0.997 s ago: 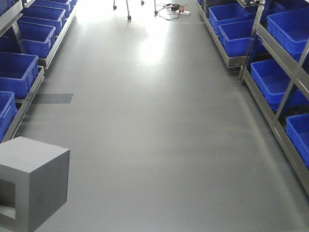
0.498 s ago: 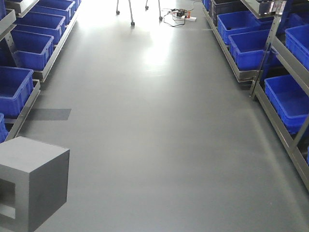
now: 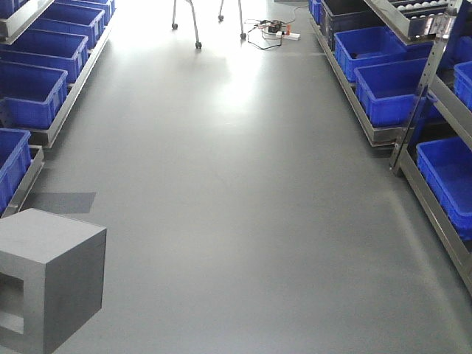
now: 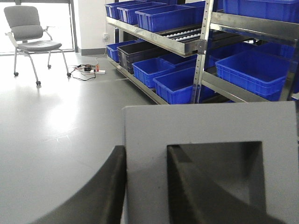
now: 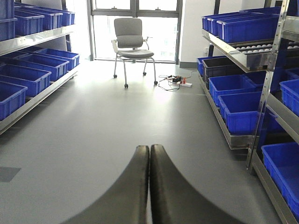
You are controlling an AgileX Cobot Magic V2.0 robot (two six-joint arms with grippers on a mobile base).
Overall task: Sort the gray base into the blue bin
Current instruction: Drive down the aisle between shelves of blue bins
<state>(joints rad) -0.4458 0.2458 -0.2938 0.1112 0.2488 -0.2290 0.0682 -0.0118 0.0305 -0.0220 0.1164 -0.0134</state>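
The gray base (image 3: 55,273) hangs above the floor at the lower left of the front view, its recessed face turned left. In the left wrist view my left gripper (image 4: 145,149) is shut on the gray base (image 4: 196,126). One finger lies outside the thick border and the other inside the square recess. My right gripper (image 5: 149,147) is shut with nothing in it, over bare floor. Several blue bins (image 3: 29,70) stand on low racks along both sides of the aisle. The nearest on the right is a blue bin (image 3: 391,63) on the floor-level shelf.
Metal racks (image 3: 413,140) with blue tubs line the aisle on both sides. A wheeled office chair (image 5: 133,39) stands at the far end by the window. Next to it a power strip with cables (image 3: 273,29) lies on the floor. A dark floor patch (image 3: 63,201) is at the left.
The racks, bins and floor patch have slid toward the camera, so the view has advanced down the aisle. The gray base keeps its place in the front view.
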